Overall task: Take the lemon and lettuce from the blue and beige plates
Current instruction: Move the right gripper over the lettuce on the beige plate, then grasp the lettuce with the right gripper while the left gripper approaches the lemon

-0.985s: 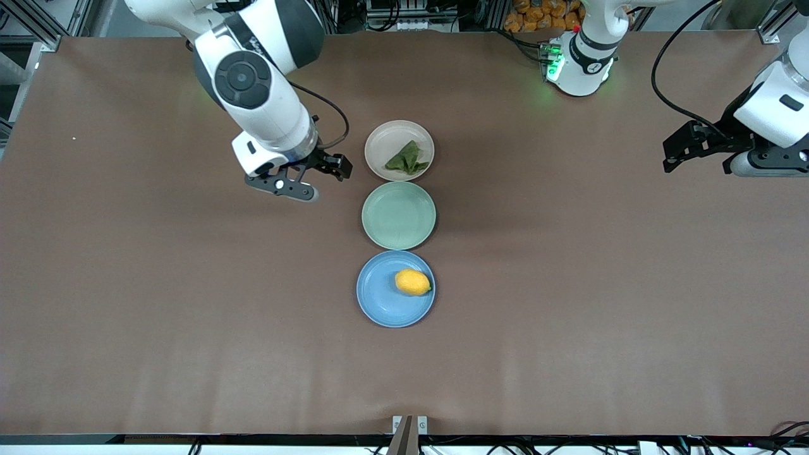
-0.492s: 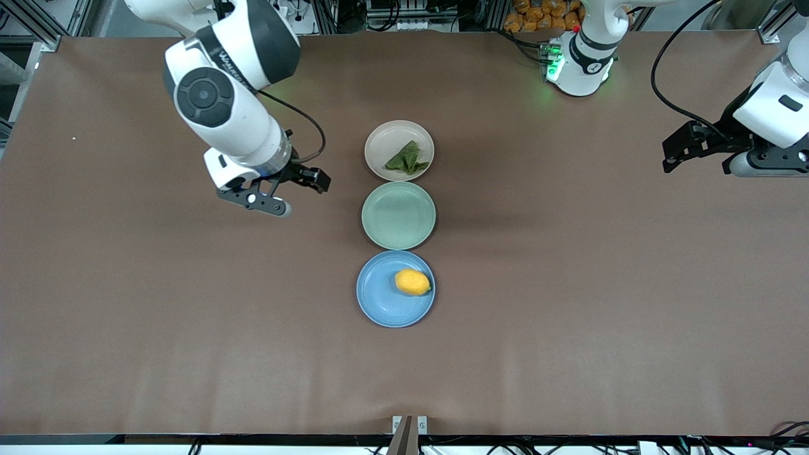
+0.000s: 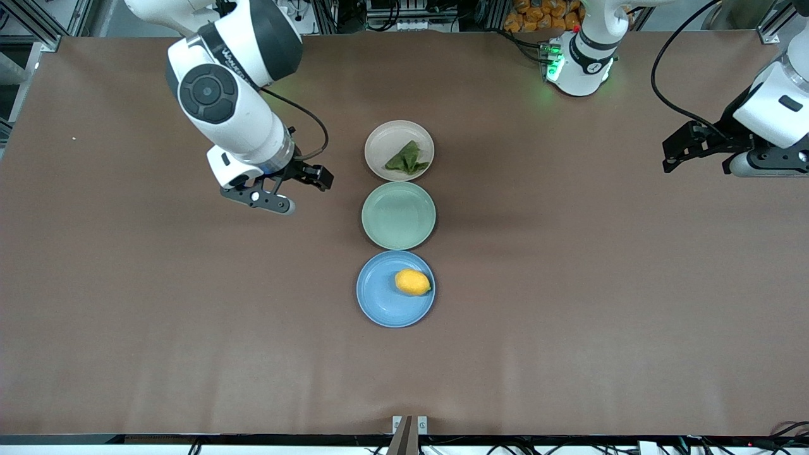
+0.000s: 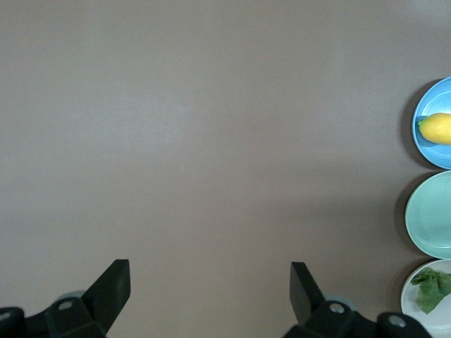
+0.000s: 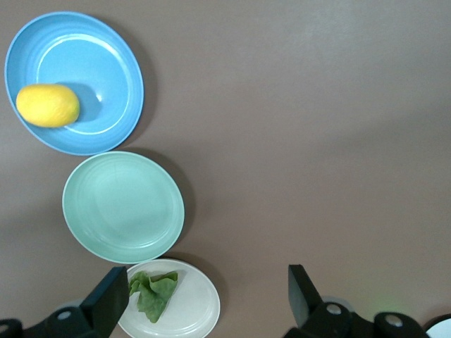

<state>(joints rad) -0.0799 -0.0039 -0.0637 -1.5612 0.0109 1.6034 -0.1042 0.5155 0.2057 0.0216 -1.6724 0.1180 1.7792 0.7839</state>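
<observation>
The lemon (image 3: 413, 282) lies on the blue plate (image 3: 378, 300), the plate nearest the front camera. The lettuce (image 3: 407, 159) rests on the beige plate (image 3: 384, 140), the farthest of the row. My right gripper (image 3: 277, 192) hangs open over bare table beside the beige plate, toward the right arm's end, holding nothing. Its wrist view shows the gripper (image 5: 208, 290), the lettuce (image 5: 153, 293), the beige plate (image 5: 196, 304), the lemon (image 5: 47, 105) and the blue plate (image 5: 102, 70). My left gripper (image 3: 747, 165) waits open over the table's left-arm end, its jaws (image 4: 210, 283) empty over bare cloth.
An empty pale green plate (image 3: 398, 215) sits between the blue and beige plates. A brown cloth covers the table (image 3: 569, 284). The left arm's base (image 3: 578, 60) stands at the table's back edge.
The right gripper has moved away from the beige plate toward the right arm's end, then crept slightly back. The left arm, the plates, the lemon and the lettuce have not moved.
</observation>
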